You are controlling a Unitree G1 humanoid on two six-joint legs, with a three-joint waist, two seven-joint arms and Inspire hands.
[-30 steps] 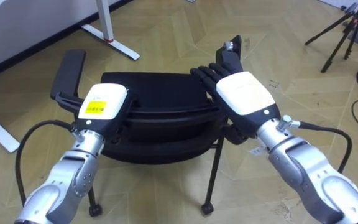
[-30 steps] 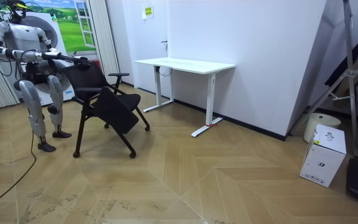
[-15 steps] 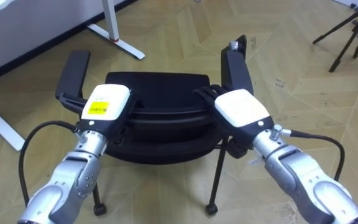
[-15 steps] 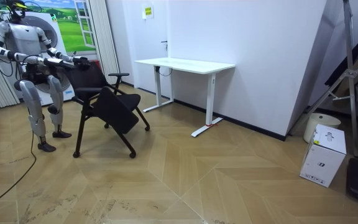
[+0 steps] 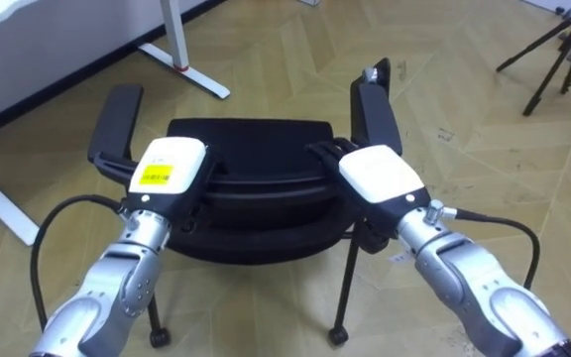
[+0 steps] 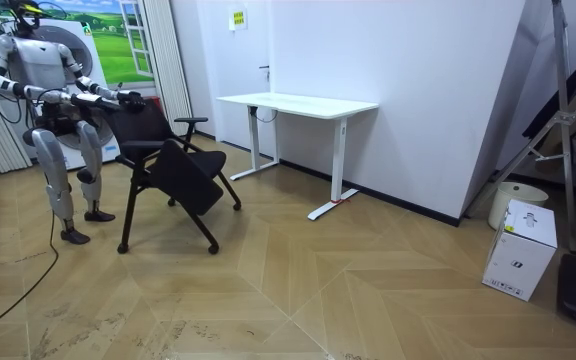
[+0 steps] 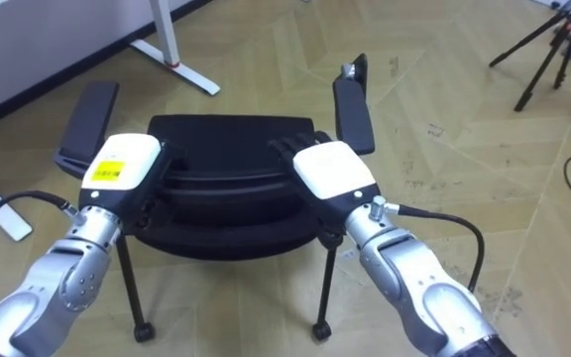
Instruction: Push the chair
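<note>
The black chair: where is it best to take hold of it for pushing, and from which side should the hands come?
Grip the top edge of the backrest of the chair, from behind, where the robot stands. That edge is wide and nearest; the armrests lie beyond it. The left hand and right hand rest there, one toward each end.

On the backrest of the black chair (image 7: 226, 134), left robot hand (image 7: 122, 164) and right robot hand (image 7: 330, 171).

Chair (image 5: 251, 149) between robot and desk (image 6: 298, 104)
</note>
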